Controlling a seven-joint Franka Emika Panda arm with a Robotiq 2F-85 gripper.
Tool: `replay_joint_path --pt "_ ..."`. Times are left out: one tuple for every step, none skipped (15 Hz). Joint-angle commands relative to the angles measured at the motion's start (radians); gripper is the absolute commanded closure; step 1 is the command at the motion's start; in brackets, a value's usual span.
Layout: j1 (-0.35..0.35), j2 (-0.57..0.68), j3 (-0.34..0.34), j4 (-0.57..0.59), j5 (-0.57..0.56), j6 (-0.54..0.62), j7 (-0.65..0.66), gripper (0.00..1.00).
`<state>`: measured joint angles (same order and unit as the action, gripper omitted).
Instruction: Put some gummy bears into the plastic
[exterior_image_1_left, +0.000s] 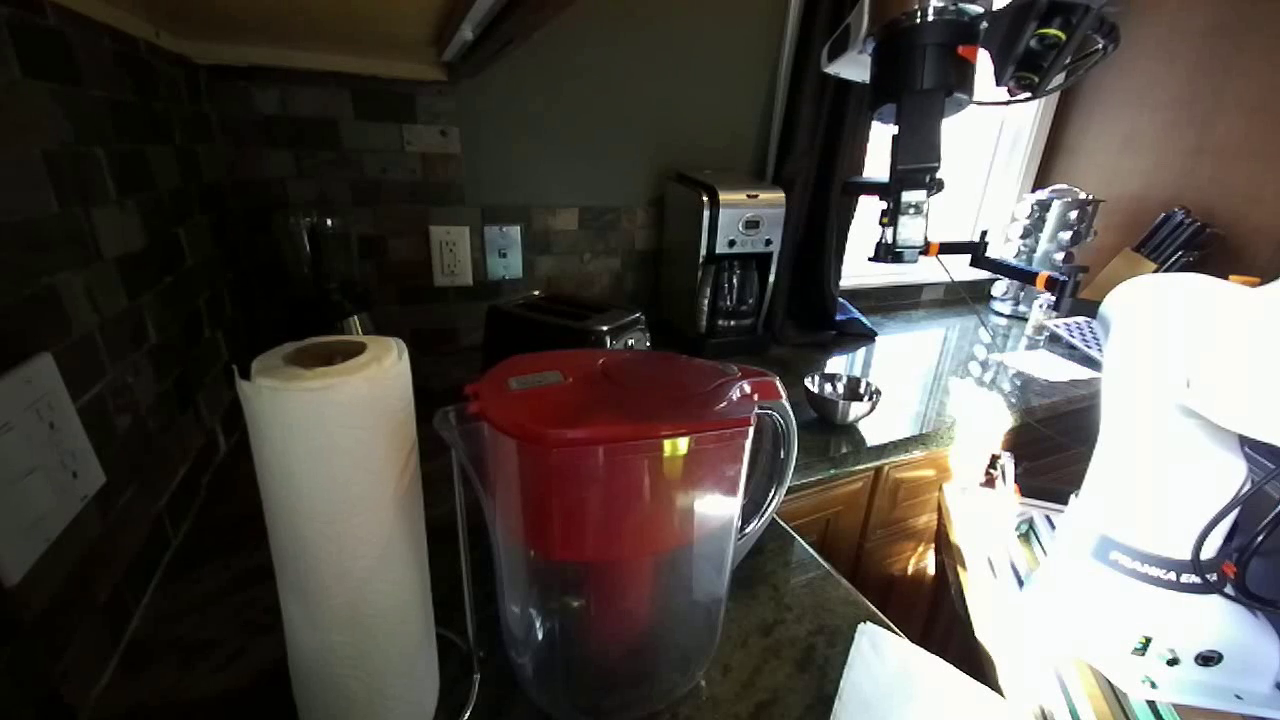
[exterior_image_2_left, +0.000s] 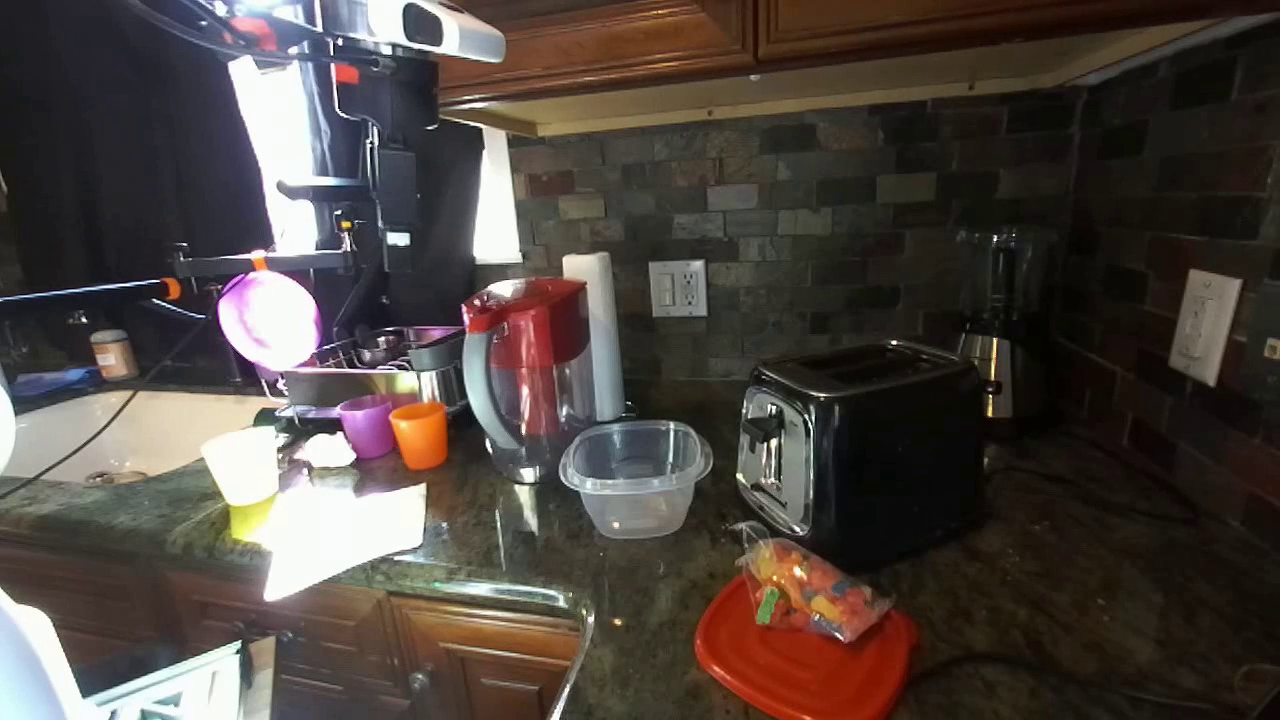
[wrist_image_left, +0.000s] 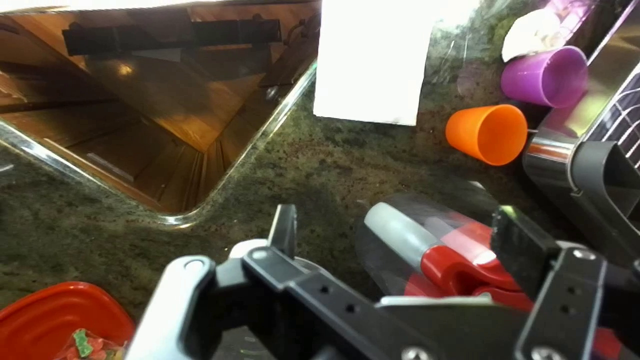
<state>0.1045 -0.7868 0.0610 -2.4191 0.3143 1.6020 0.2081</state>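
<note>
Claw (wrist_image_left: 395, 230): spread wide, 2 fingertips well apart, nothing pinched; it hangs high over the bench (wrist_image_left: 310, 160).
Plastic container (exterior_image_2_left: 640, 512): upright and lidless, below and to the right of the claw in an exterior view; no bears show inside.
Bag of gummy bears (exterior_image_2_left: 812, 592): well apart from the claw, lower and farther right than the container in that exterior view; in the wrist view its edge shows at the claw's lower left.
Red lid (exterior_image_2_left: 790, 672): flat on the bench, the bag lying on it, equally far from the claw.
Done: the lid is off and the container stands upright; I judge that 0 bears are in.
Left: probably 3 steps, namely reach the bag, grip it or some bears, and release or tip them into the container. Whether the bag's mouth is open, I cannot tell.
Pitcher (wrist_image_left: 445, 262): upright, lower than the claw, showing past the gap between its fingertips in the wrist view.
Sheet of paper (wrist_image_left: 370, 65): above the claw in the wrist view.
Cups: 2, an orange cup (wrist_image_left: 487, 135) and a purple cup (wrist_image_left: 545, 77), up and to the right of the claw there.
Toaster (exterior_image_2_left: 890, 450): far right of the claw, just beside the bag.
In the way: likely the tall pitcher near the container, and the toaster crowding the bag.
</note>
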Motion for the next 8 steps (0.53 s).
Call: replay_joint_path --pt "-0.082 -0.084 0.004 -0.106 -0.059 0.131 -0.050 0.00" --pt "-0.096 -0.095 -0.009 -0.134 -0.069 0.190 -0.070 0.00" --pt "-0.106 -0.109 -0.021 -0.164 -0.080 0.266 -0.099 0.00" --pt "-0.111 -0.117 -0.036 -0.194 -0.091 0.335 -0.134 0.00" --pt "-0.113 -0.117 -0.054 -0.221 -0.102 0.400 -0.178 0.00" --pt "-0.115 -0.116 -0.071 -0.248 -0.115 0.473 -0.223 0.00" --pt "-0.118 -0.105 -0.092 -0.272 -0.126 0.548 -0.259 0.00" --pt "-0.116 -0.093 -0.115 -0.288 -0.126 0.588 -0.283 0.00"
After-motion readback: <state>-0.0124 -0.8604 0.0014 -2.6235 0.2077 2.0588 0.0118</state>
